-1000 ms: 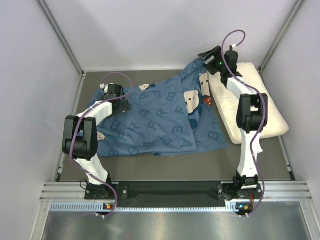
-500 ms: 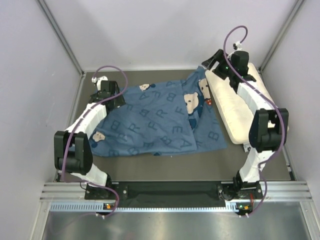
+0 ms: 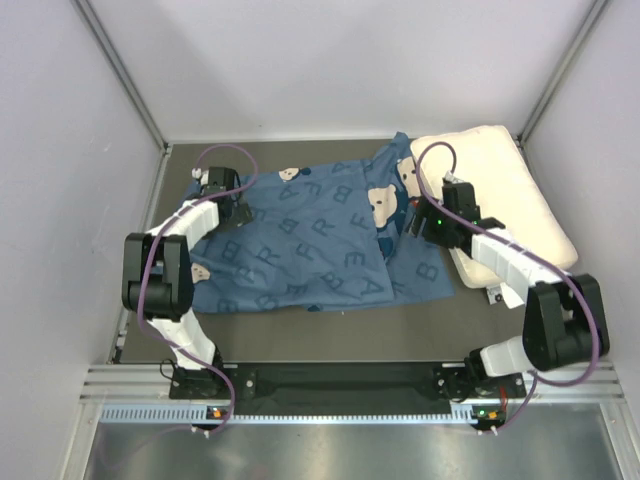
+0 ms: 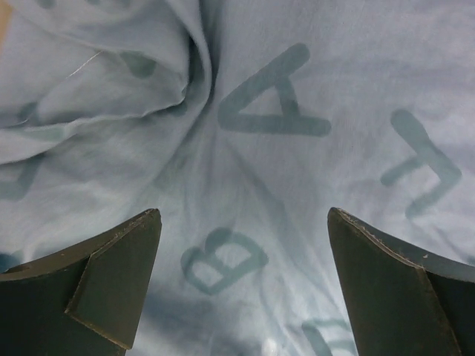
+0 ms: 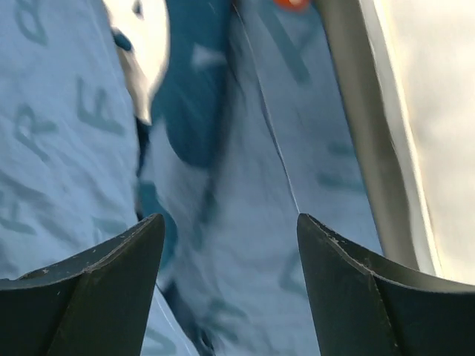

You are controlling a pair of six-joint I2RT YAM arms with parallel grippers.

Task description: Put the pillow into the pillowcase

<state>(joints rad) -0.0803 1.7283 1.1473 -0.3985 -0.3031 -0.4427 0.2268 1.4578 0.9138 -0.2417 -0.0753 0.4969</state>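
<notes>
The blue pillowcase with darker letters and mouse faces lies crumpled and spread across the middle of the table. The cream-white pillow lies at the far right, beside the pillowcase's right edge. My left gripper is open over the pillowcase's far left part; its wrist view shows blue lettered fabric between the open fingers. My right gripper is open over the pillowcase's right edge, next to the pillow; its wrist view shows blue fabric below and the pillow at the right.
White walls enclose the table on the left, back and right. The dark table surface shows in front of the pillowcase. A metal rail with both arm bases runs along the near edge.
My right gripper has let go of the pillowcase's far corner and moved nearer and down to its right edge. The lifted corner has dropped flat. My left gripper shifted slightly.
</notes>
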